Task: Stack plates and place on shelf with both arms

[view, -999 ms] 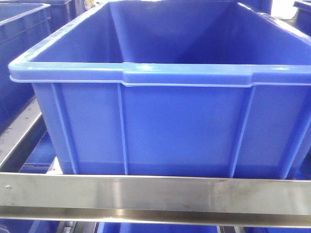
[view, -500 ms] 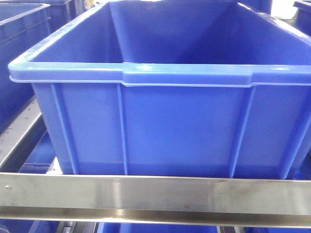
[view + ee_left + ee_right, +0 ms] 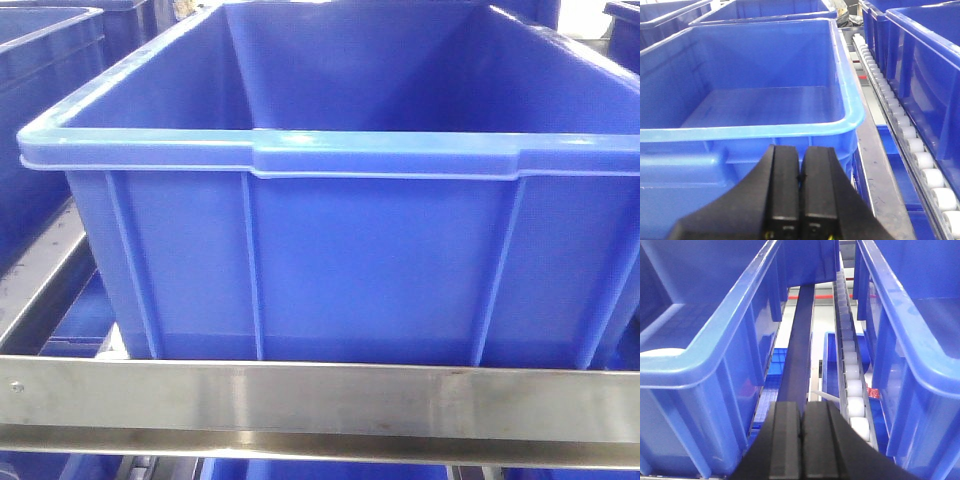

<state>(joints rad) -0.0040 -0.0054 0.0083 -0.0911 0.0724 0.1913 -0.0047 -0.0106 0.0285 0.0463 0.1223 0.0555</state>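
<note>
From the front you face a blue crate [image 3: 330, 200] behind the shelf [image 3: 320, 400] rail, a white plate-like thing in the crate at the left of the right wrist view; your left gripper [image 3: 799, 175] points at the outside of an empty crate [image 3: 755, 100], fingers pressed together holding nothing, and your right gripper [image 3: 801, 420], equally closed, points along the roller track [image 3: 850, 370]

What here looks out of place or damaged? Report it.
Nothing looks spilled, broken or askew. The blue crate sits square behind the steel rail and looks empty as far as its inside shows. The left gripper and right gripper are shut on nothing. The one oddity: only one plate-like thing appears in all the views.
</note>
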